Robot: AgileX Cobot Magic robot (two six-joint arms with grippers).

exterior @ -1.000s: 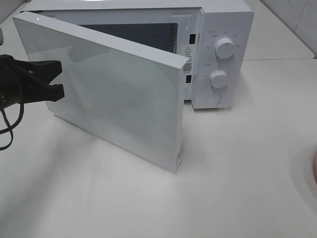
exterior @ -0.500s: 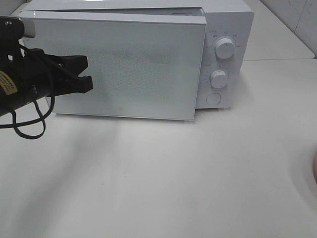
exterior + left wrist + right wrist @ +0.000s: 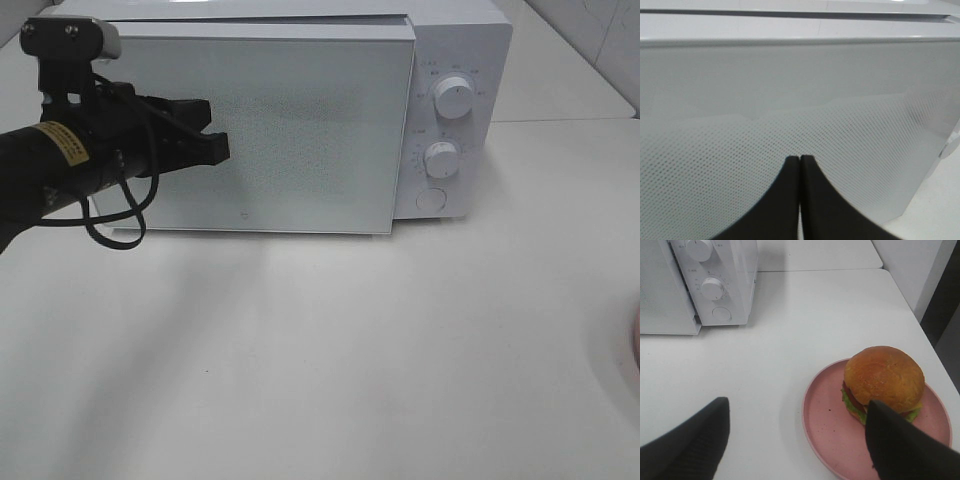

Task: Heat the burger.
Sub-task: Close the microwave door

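The burger (image 3: pixel 884 377), with a golden-brown bun, lettuce and cheese, sits on a pink plate (image 3: pixel 822 425) in the right wrist view; it is outside the exterior view. My right gripper (image 3: pixel 796 402) is open and empty, its fingers spread just before the plate. The white microwave (image 3: pixel 455 45) stands at the back with its door (image 3: pixel 300 130) flat against the front, shut or nearly shut. My left gripper (image 3: pixel 220 148) is shut and empty, its tips against the door's left half. It also shows in the left wrist view (image 3: pixel 799 157).
The microwave's two knobs (image 3: pixel 454 98) and a round button are on its right panel. A sliver of the pink plate (image 3: pixel 636 340) shows at the right edge of the white table (image 3: pixel 350 360). The table's right edge runs close behind the plate.
The microwave door has swung from partly open to flat against the front. My left gripper has moved right and up along with it. The right side has not visibly changed.
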